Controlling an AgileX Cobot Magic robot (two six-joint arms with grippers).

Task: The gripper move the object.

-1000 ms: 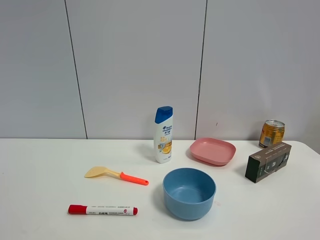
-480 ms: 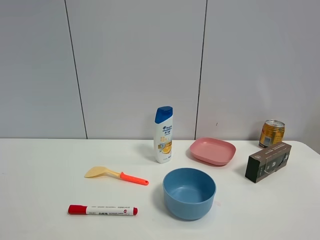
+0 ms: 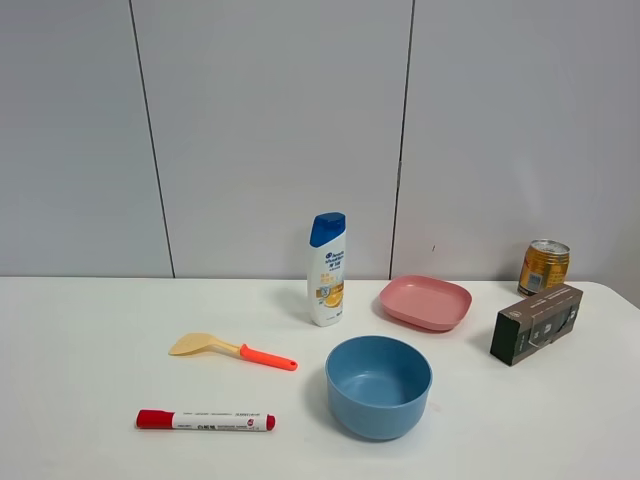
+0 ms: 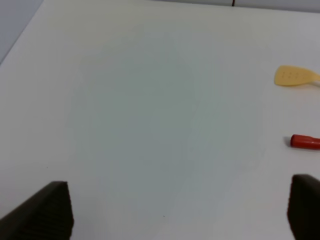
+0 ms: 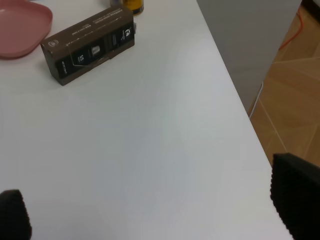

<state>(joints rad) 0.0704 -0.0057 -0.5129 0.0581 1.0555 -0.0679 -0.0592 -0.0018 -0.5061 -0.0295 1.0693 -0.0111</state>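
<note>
The marker [image 3: 205, 420] lies flat near the front edge of the table [image 3: 80, 340], left of centre, its long axis running along that edge; red cap to the left, white barrel with dark print, red tail to the right. Nothing touches it. In my left wrist view only its red end [image 4: 305, 142] shows.

Just behind the marker, apart from it, lies the spatula [image 3: 231, 349], beige blade to the left, orange-red handle angled toward the front. To the marker's right, near the front edge, stands the blue bowl [image 3: 378, 386]. Behind the bowl stand the shampoo bottle [image 3: 327, 269], upright, and the pink plate [image 3: 425, 301]. Toward the right edge sit the dark box [image 3: 536, 323] and, behind it, the gold can [image 3: 543, 266].

The left end effector [image 4: 180, 210] hangs over bare table with its fingers [image 4: 47, 212] wide apart, holding nothing. The right end effector [image 5: 165, 215] hangs near the right edge, fingers [image 5: 297, 192] likewise spread wide and empty.
</note>
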